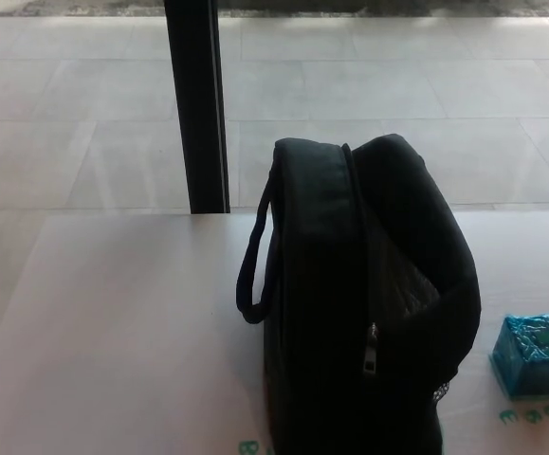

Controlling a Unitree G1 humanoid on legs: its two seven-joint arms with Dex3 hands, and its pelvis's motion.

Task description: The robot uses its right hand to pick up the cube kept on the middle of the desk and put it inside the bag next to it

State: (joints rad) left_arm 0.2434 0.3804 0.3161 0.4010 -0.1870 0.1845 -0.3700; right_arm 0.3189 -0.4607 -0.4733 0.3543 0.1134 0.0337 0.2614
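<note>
Head view: cube (534, 354) sits just right of bag (359, 303).

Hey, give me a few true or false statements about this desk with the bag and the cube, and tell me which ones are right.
1. The cube sits on the desk, outside the bag. True.
2. The cube is red. False: it is a bright blue-green.
3. The bag stands upright with its top unzipped. True: the zipper pull hangs low on its front.
4. A robot hand is holding the cube. False: no robot hand shows in the picture.
5. The bag's carry loop is on the side facing the cube. False: it is on the far side from the cube.
</note>
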